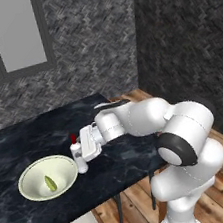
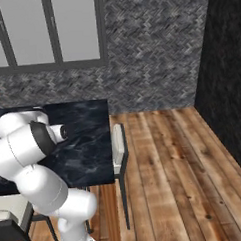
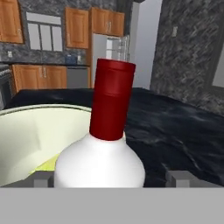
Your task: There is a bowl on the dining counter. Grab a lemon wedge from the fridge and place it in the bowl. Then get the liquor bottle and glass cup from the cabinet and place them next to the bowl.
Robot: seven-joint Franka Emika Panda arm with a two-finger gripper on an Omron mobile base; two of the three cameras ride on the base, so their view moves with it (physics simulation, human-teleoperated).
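Arm stretched low and level — gripper (image 1: 84, 149) jaws seemingly apart.

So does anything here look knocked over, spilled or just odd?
Nothing stands out. The liquor bottle stands upright on the dining counter right beside the bowl, with the lemon wedge lying inside the bowl. No spill shows.

The liquor bottle (image 1: 79, 157) stands just beside the bowl (image 1: 29, 175), blocking that side; the dining counter (image 1: 31, 138) beyond lies open.

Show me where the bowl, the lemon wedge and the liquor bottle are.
bowl (image 1: 29, 176): left base view, bare inner wall.
lemon wedge (image 1: 51, 183): left base view, its middle.
liquor bottle (image 3: 105, 164): hand view, white shoulder.
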